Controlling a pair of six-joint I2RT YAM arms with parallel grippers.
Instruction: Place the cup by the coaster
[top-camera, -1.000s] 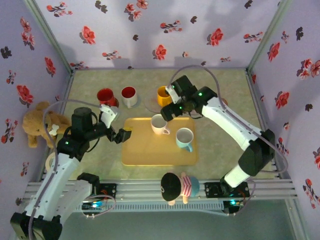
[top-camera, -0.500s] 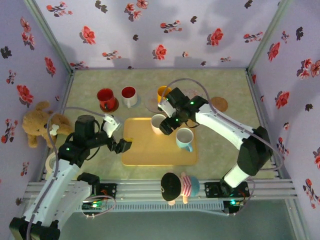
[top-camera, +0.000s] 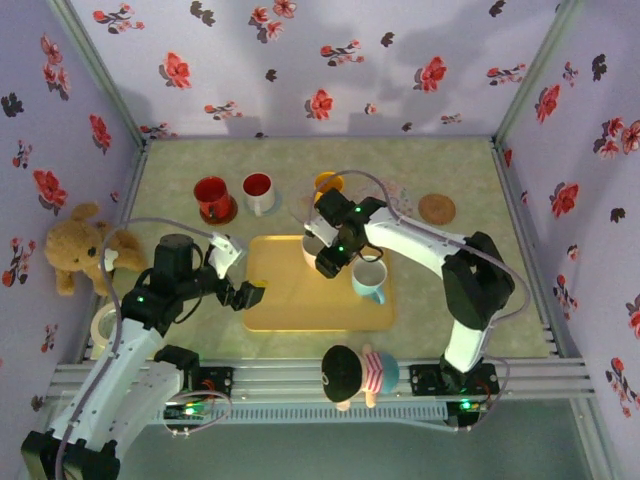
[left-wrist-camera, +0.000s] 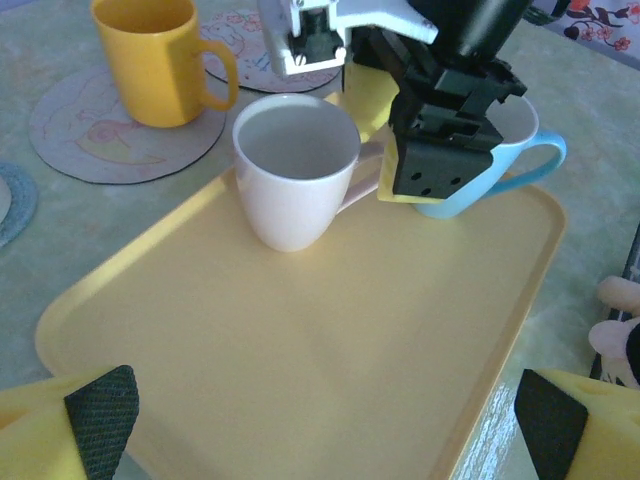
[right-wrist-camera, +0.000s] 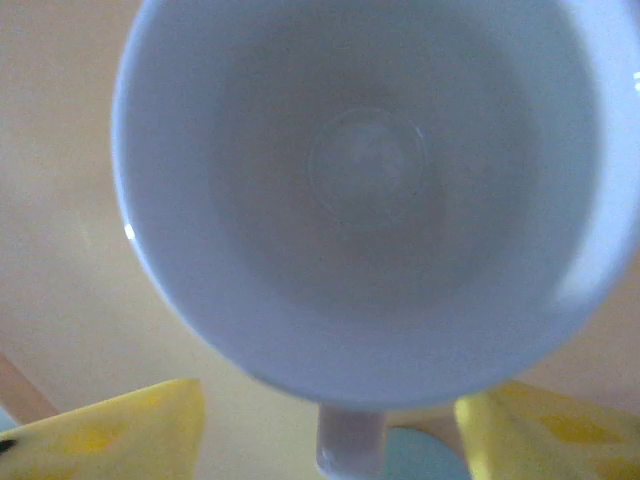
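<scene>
Nearest me, the left gripper (left-wrist-camera: 322, 420) is hovering over the yellow tray's (left-wrist-camera: 250, 330) left edge, jaws spread wide around nothing. Further in, the white cup (left-wrist-camera: 295, 170) is standing upright on the tray and the right gripper (right-wrist-camera: 330, 415) is straddling its handle, jaws apart, neither finger touching it. Beyond, the brown coaster (top-camera: 436, 209) is lying on the table (top-camera: 460, 160), well apart from the cup.

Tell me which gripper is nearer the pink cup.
Right gripper: its fingers flank the handle of the pink cup. The left gripper hovers at the tray edge, apart.
</scene>
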